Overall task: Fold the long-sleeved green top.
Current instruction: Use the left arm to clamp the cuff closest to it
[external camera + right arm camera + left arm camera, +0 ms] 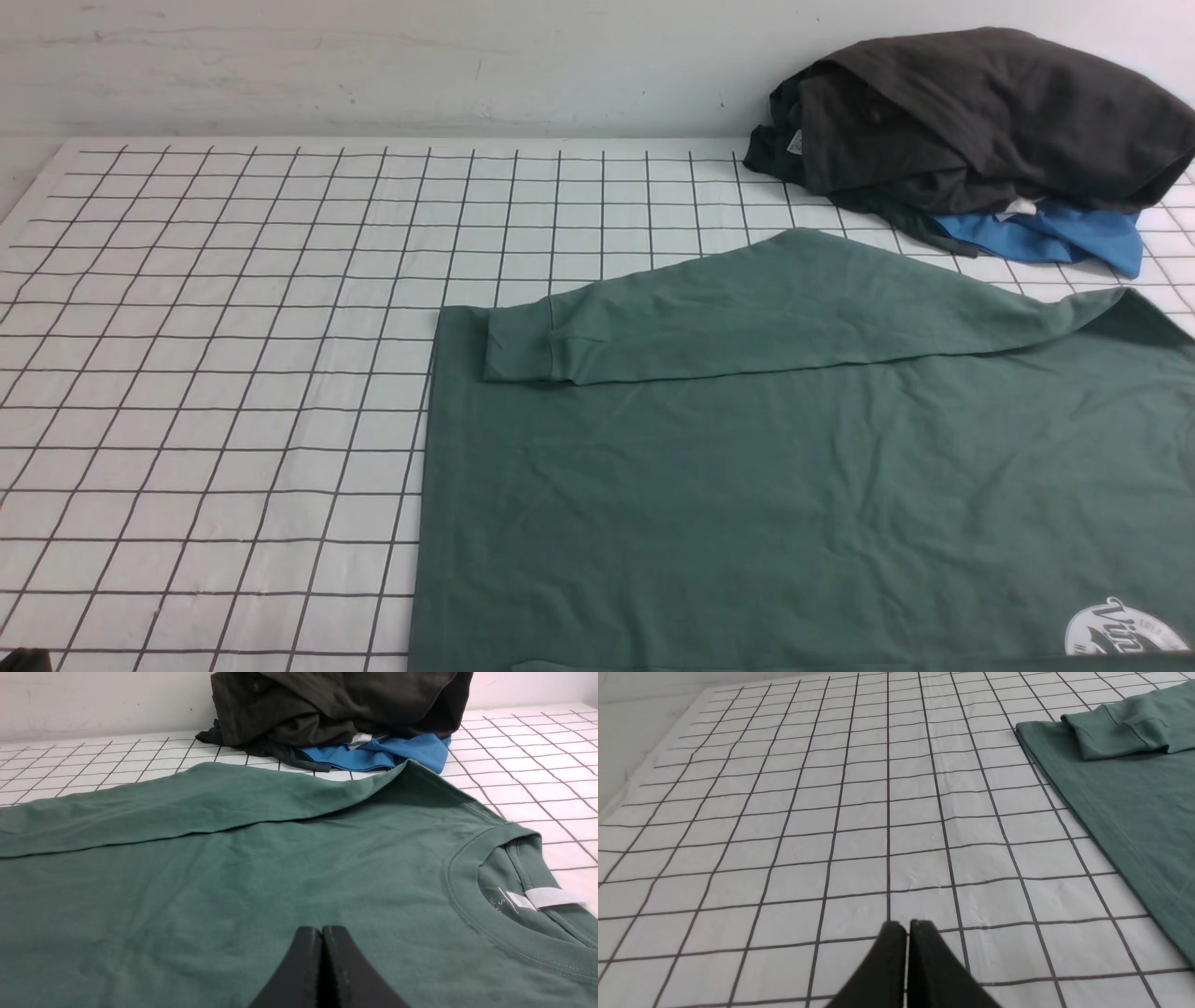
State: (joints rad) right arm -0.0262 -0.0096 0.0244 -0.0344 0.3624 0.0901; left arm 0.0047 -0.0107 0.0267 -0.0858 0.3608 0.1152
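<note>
The green long-sleeved top lies flat on the right half of the gridded table, one sleeve folded across its body with the ribbed cuff pointing left. Part of a white round logo shows at the front right corner. My left gripper is shut and empty, hovering over bare grid cloth to the left of the top. Shut and empty too, my right gripper hangs over the top's chest, near the round collar with its white label. Only a sliver of my left gripper shows in the front view.
A charcoal-black heap of clothes sits at the back right against the wall, with a bright blue garment under it, just behind the top's shoulder. The white cloth with a black grid covers the table.
</note>
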